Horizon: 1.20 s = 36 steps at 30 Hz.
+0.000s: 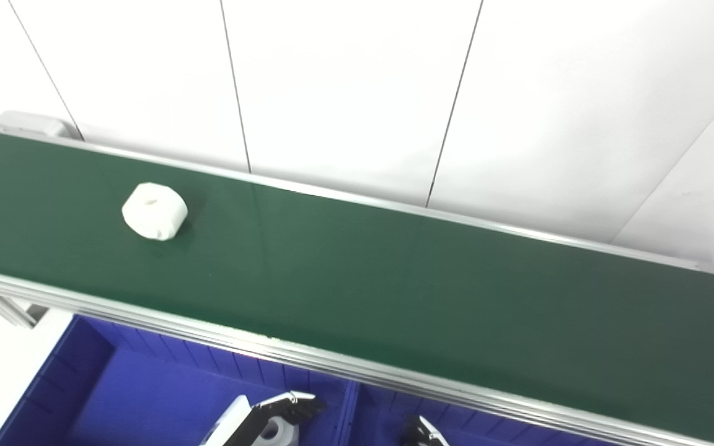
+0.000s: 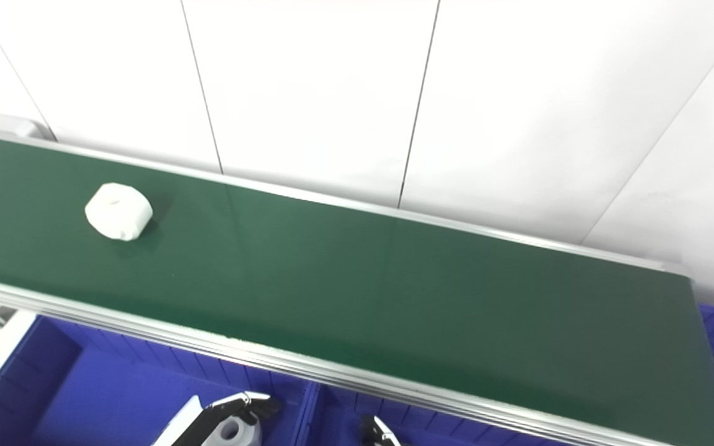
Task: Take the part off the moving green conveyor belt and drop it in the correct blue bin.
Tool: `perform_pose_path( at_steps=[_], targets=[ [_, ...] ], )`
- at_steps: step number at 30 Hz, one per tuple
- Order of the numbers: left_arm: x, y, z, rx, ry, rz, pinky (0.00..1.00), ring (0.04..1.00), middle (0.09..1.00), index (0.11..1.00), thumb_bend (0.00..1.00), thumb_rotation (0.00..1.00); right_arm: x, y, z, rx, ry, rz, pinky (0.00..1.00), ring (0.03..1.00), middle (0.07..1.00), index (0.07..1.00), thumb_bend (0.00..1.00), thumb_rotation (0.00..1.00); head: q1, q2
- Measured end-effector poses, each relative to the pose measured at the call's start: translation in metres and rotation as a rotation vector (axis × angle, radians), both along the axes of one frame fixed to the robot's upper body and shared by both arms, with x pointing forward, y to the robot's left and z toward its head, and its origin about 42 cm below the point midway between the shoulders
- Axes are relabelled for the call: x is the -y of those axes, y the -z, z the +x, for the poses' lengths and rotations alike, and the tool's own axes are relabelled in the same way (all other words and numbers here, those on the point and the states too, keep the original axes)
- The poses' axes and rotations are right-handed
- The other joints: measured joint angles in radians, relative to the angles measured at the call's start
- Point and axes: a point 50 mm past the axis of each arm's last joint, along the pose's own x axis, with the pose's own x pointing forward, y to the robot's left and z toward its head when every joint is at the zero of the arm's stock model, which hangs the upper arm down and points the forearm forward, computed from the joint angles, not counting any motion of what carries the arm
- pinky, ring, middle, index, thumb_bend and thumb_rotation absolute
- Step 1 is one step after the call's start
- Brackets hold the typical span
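Left eye view, single moment. Green conveyor belt (image 1: 394, 279) runs across the frame on a slant, high at my left and lower at my right, framed by silver rails (image 1: 307, 356) on its near and far edges. White panelled wall (image 1: 344, 87) behind it.

Part on belt: one white part (image 1: 154, 210), roundish and chunky with a shallow dimple or hole in its top face. It sits on the belt's left portion, roughly midway between the two rails, touching neither. Well apart from both my hands.

Bins: two blue bins below the belt's near rail. Left blue bin (image 1: 90, 378) has ribbed inner walls; a divider wall separates it from the right blue bin (image 1: 382, 421), of which only a strip shows.

Left hand (image 1: 270, 416): at the bottom edge, over the left blue bin. Dark fingertips (image 1: 298, 402) curl around a small white piece with a round hole (image 1: 273, 430). I cannot tell whether that piece is a held part or belongs to the hand itself, so grip state is undetermined.

Right hand (image 1: 422, 432): only a dark tip with a pale edge pokes in at the bottom, over the right blue bin. Too little shows to say whether its fingers are spread or pressed together.
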Motion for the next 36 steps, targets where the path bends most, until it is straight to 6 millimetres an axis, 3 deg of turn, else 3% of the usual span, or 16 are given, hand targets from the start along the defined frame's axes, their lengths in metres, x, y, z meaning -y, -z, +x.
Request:
perform_pose_path(
  at_steps=[5, 16, 26, 36],
  targets=[
    [0.001, 0.002, -0.002, -0.007, 0.006, 0.002, 0.62, 0.694, 0.732, 0.721, 0.79, 0.55, -0.001, 0.004, 0.004, -0.003, 0.002, 0.001, 0.68, 0.781, 0.842, 0.883, 0.85, 0.28, -0.014, -0.038],
    [-0.001, 0.004, 0.004, 0.000, 0.003, 0.015, 0.60, 0.682, 0.720, 0.710, 0.82, 0.56, -0.003, 0.012, 0.009, -0.001, 0.006, 0.004, 0.64, 0.758, 0.827, 0.863, 0.86, 0.30, -0.026, -0.078],
    [0.012, -0.055, 0.040, 0.196, -0.061, -0.167, 0.58, 0.662, 0.699, 0.684, 0.78, 0.51, -0.003, 0.022, 0.017, -0.007, 0.001, 0.003, 0.59, 0.729, 0.810, 0.853, 0.85, 0.29, -0.015, -0.106],
    [-0.007, -0.125, 0.094, 0.402, 0.001, -0.211, 0.61, 0.694, 0.736, 0.724, 0.76, 0.50, 0.000, 0.025, 0.024, -0.002, 0.009, 0.015, 0.59, 0.727, 0.818, 0.859, 0.84, 0.28, 0.009, -0.109]
  ],
)
